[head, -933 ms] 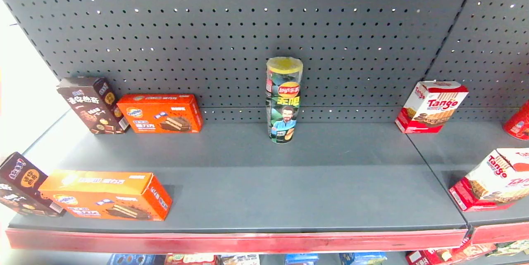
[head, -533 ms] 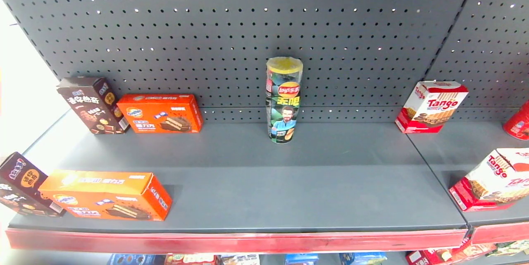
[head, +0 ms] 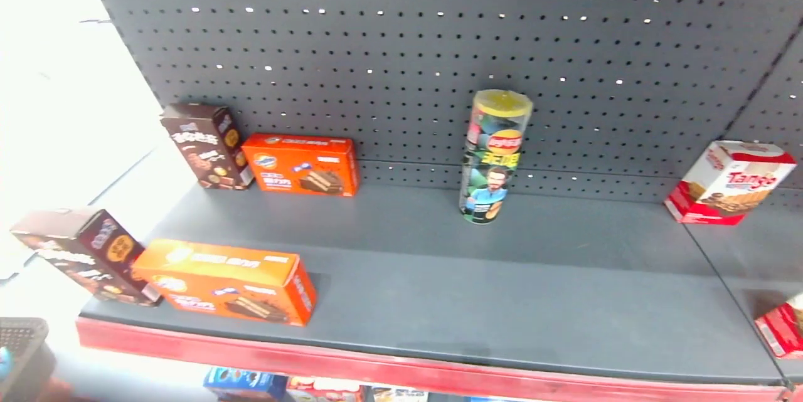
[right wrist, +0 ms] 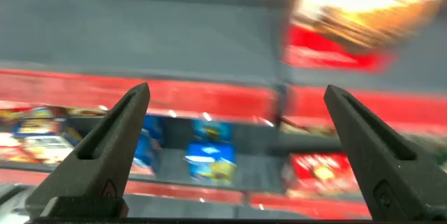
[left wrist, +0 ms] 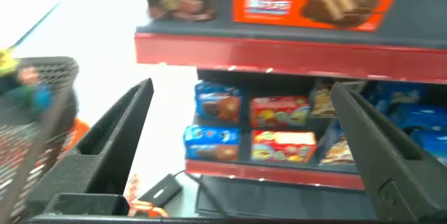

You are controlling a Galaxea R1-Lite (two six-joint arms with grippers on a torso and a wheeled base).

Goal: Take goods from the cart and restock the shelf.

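The grey shelf (head: 477, 295) has a red front edge and a pegboard back. An upright chips can (head: 495, 157) with a yellow lid stands at its back. The dark mesh cart basket (head: 22, 342) shows at the lower left, and its wall (left wrist: 35, 119) appears in the left wrist view. My left gripper (left wrist: 244, 147) is open and empty, low in front of the shelf's red edge (left wrist: 279, 49). My right gripper (right wrist: 237, 154) is open and empty too, facing the red edge (right wrist: 140, 91) farther right.
Brown boxes (head: 204, 145) (head: 88, 254) and orange boxes (head: 301, 163) (head: 229, 280) stand on the shelf's left part. Red-and-white wafer boxes (head: 728, 182) (head: 781, 327) sit at the right. A lower shelf holds blue and red packs (left wrist: 251, 126). The shelf's middle and front right are bare.
The head camera has swung to the left, so everything sits farther right in the picture and the cart basket has come into view. No goods have moved on the shelf.
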